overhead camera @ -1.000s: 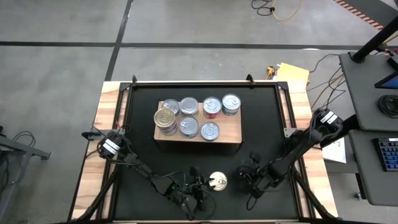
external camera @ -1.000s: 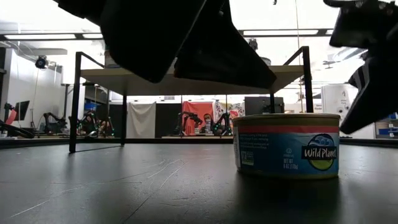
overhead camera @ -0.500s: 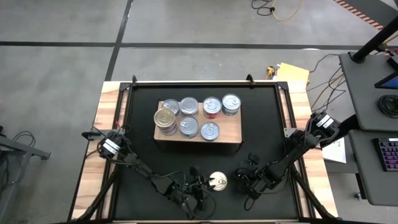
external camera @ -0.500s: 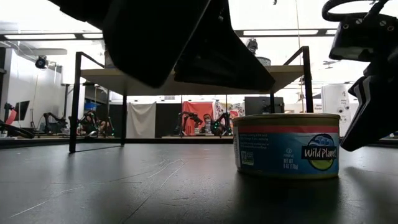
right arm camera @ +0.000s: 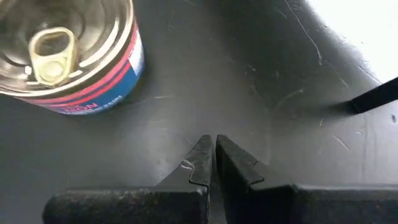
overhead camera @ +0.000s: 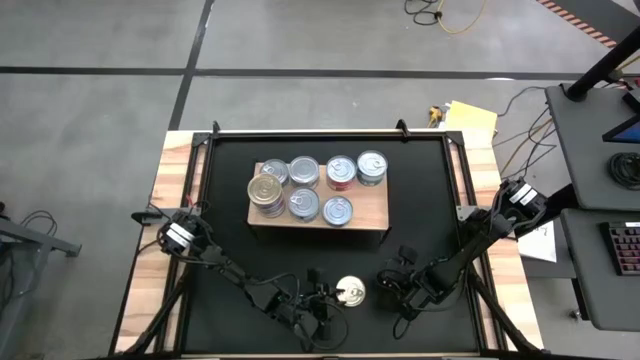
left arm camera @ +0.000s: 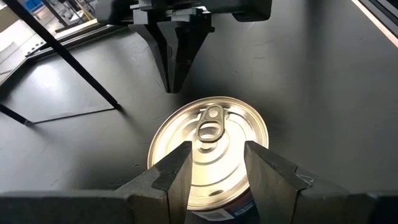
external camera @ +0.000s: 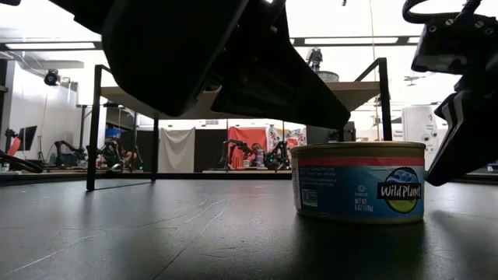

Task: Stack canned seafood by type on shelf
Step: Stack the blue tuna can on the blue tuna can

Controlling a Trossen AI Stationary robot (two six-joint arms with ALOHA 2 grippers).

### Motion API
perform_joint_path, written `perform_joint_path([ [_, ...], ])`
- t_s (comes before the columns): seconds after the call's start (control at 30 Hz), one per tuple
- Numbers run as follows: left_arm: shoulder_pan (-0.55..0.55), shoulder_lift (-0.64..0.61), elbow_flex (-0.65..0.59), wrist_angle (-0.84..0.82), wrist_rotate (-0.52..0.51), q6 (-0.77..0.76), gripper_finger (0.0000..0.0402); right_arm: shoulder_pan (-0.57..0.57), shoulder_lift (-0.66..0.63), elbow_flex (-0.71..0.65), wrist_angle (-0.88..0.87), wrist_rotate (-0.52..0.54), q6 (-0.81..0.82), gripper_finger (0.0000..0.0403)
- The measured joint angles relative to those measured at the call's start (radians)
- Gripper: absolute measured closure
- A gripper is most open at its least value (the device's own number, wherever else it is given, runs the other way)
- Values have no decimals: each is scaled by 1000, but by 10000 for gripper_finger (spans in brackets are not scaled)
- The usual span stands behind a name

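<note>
From above, the counter (overhead camera: 171, 180) carries a light-wood shelf (overhead camera: 372, 213) at its middle, holding seven tins in two rows; the tin at the left end (overhead camera: 265, 188) tops a stack. One loose tin (overhead camera: 350, 292) sits alone on the black mat near the front edge. The left gripper (overhead camera: 322, 300) hangs just beside it on the left; the right gripper (overhead camera: 393, 287) rests near it on the right.

At table height, the loose tin (external camera: 359, 183) stands upright, showing a blue label with a red band. Dark arm bodies loom overhead, and the shelf itself can be made out behind them.

The left wrist view alone shows the grip about to form: two fingers (left arm camera: 175, 171) stand apart, one either side of the gold pull-tab lid (left arm camera: 210, 143), not yet pressing the wall.

The right wrist view shows its fingers (right arm camera: 200, 163) pressed together, empty, the tin (right arm camera: 71, 56) off to one side.

To do this well, the left gripper should probably lower, centre, squeeze the wall evenly and lift straight.
</note>
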Motion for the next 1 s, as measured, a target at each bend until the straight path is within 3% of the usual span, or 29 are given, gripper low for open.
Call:
perform_joint_path([
  [0.63, 3, -3, -73, 14, -10, -135, 271, 0, -31, 0, 239, 9, 24, 384],
  [0.77, 0, -3, -74, 7, -10, -143, 271, -3, -35, 0, 242, -4, 68, 351],
  [1.0, -3, -3, -74, 2, -5, -151, 271, -20, -35, 0, 259, -21, 142, 259],
])
